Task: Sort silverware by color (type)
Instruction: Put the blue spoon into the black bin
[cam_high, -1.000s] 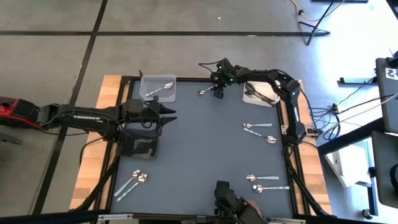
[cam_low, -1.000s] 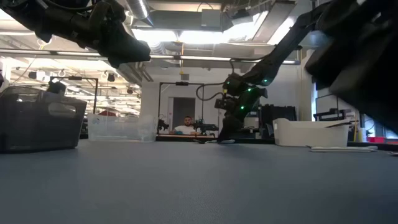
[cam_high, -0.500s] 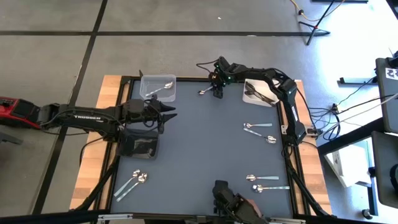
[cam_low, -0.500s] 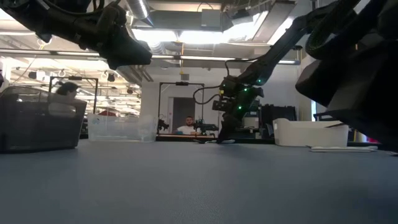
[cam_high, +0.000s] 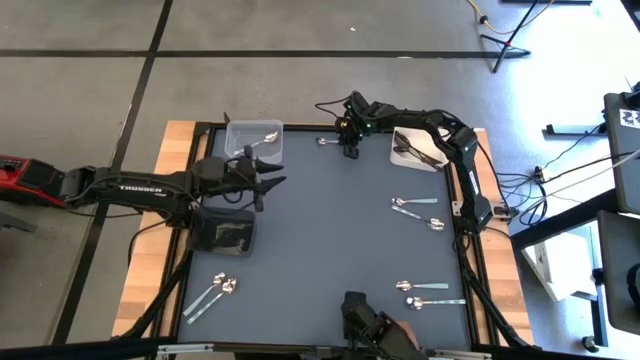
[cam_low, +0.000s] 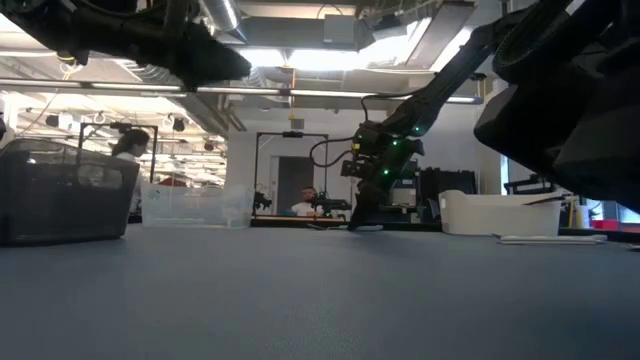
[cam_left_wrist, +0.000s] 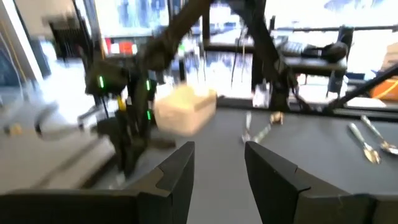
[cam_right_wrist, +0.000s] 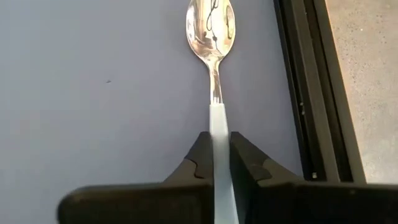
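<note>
My right gripper (cam_high: 347, 150) is at the table's far edge, shut on a shiny silver spoon (cam_right_wrist: 211, 28) whose bowl points toward the table's left. My left gripper (cam_high: 278, 172) hangs open and empty above the left part of the mat, beside the clear bin (cam_high: 255, 140); its fingers (cam_left_wrist: 180, 165) stand apart with nothing between them. More silver spoons lie flat on the mat at the right (cam_high: 413, 203), near right (cam_high: 428, 293) and near left (cam_high: 215, 292). My right gripper pinches the spoon's pale handle (cam_right_wrist: 217, 115) between its two fingers, about mid-length. The fingers slant down from the table's right and lie along the handle. The bowl (cam_right_wrist: 211, 25) sticks out ahead of them, low over the mat; whether it rests there I cannot tell.
The clear bin at the far left holds one silver spoon. A white bin (cam_high: 415, 150) at the far right holds dark utensils. A dark bin (cam_high: 222, 232) stands at the left edge. The table's black frame (cam_right_wrist: 305, 93) runs close beside the held spoon.
My right gripper has stayed in place and has now closed on the spoon's handle; the spoon's bowl end has shifted slightly toward the far edge. My left gripper has risen a little and tipped upward, still open.
</note>
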